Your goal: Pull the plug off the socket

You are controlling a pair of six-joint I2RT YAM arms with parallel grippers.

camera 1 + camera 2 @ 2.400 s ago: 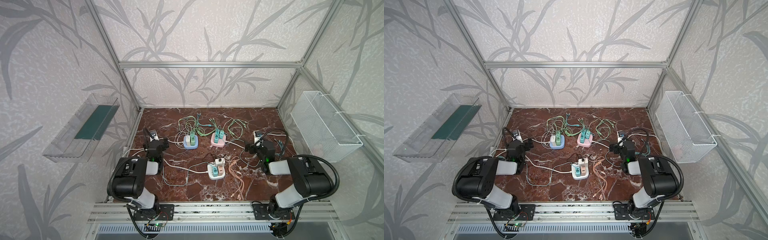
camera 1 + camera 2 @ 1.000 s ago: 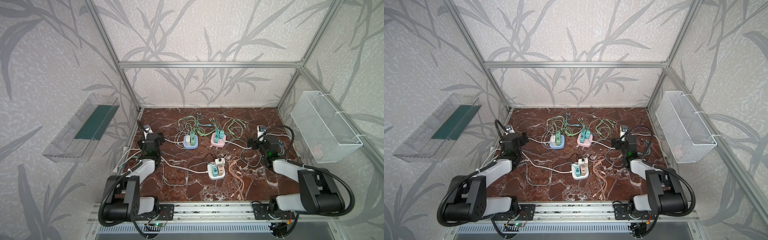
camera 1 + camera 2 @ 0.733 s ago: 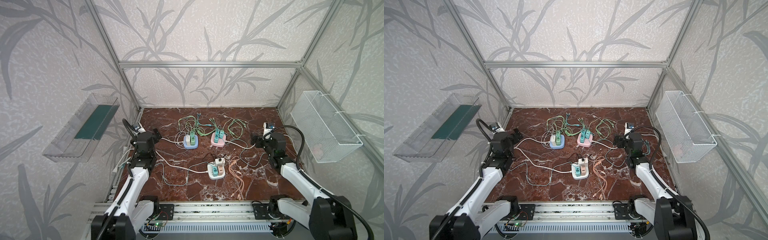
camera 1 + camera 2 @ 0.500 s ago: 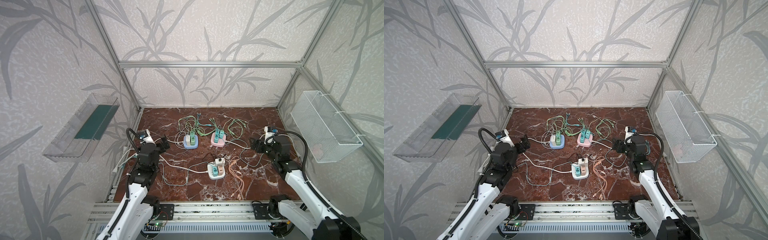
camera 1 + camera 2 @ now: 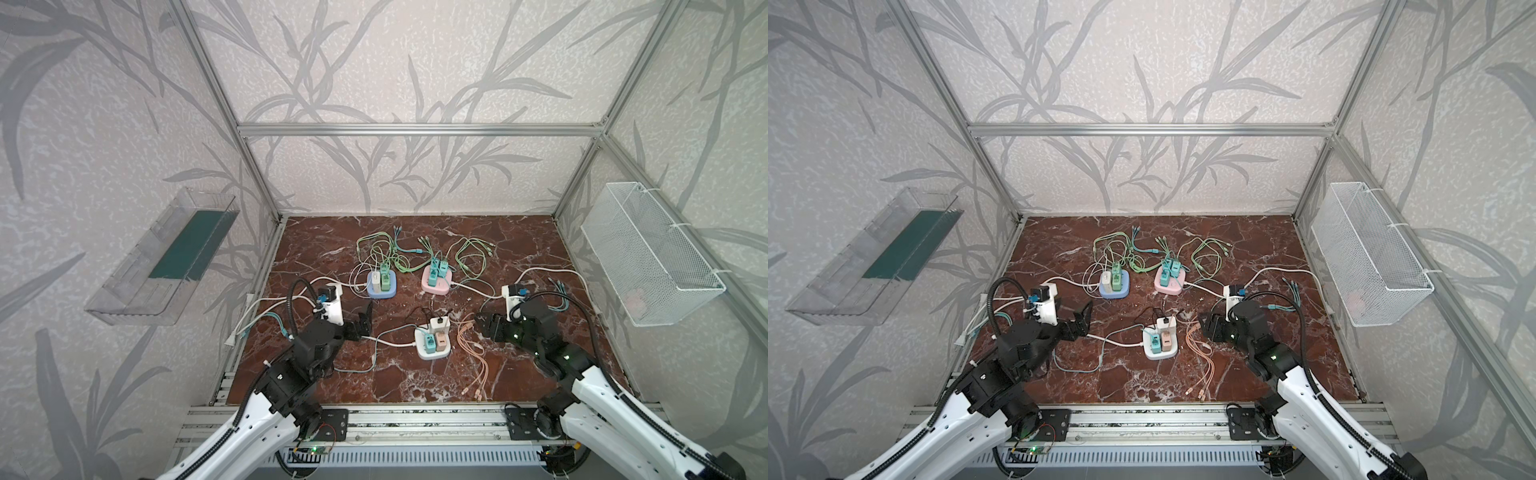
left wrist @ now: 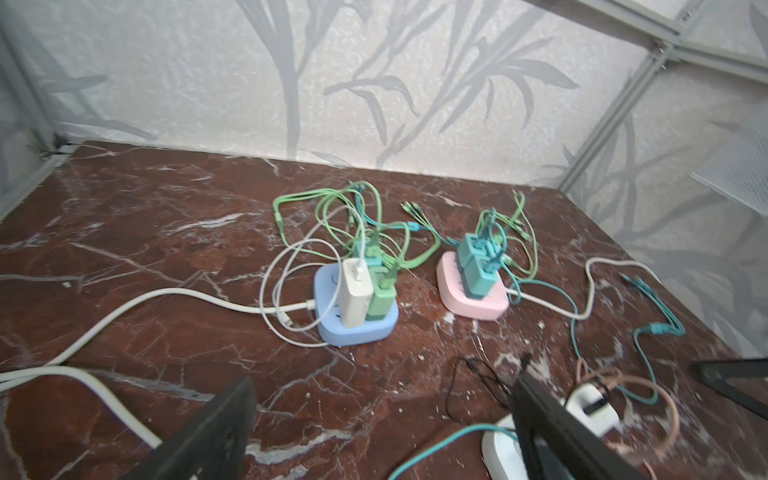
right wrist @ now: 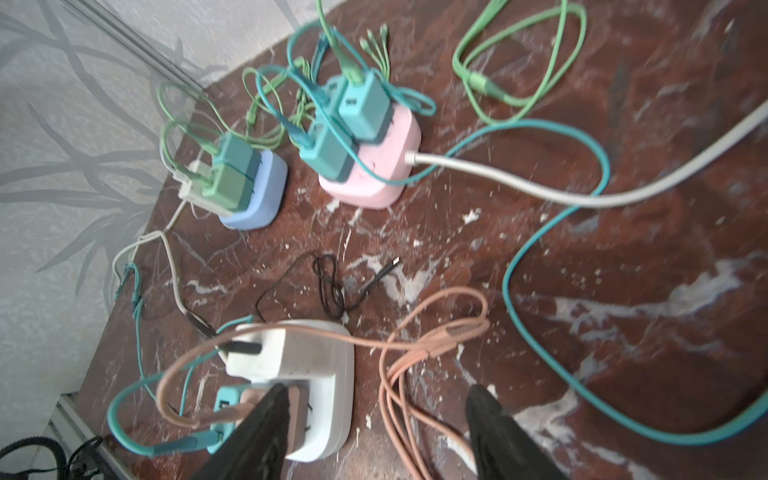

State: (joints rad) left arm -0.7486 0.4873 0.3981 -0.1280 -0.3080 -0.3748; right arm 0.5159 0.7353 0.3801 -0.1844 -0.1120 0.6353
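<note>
Red marble tabletop (image 5: 519,249) is carrying the white socket (image 5: 432,354) at lower centre of a top view, its peach plug (image 5: 441,341) seated, while the left gripper (image 5: 365,320) and right gripper (image 5: 483,325) are hanging either side, jaws apart and empty, leaving the whole pull undone.

Your brown marble counter (image 5: 519,249), strewn with socket blocks and loose cables.
The white socket block (image 5: 432,352) sits between your left gripper (image 5: 365,319) and right gripper (image 5: 482,326). The blue socket block (image 5: 382,293) and pink socket block (image 5: 436,287) lie beyond them among green cables (image 5: 469,257). Peach cables (image 7: 440,330) trail beside the right one.
</note>
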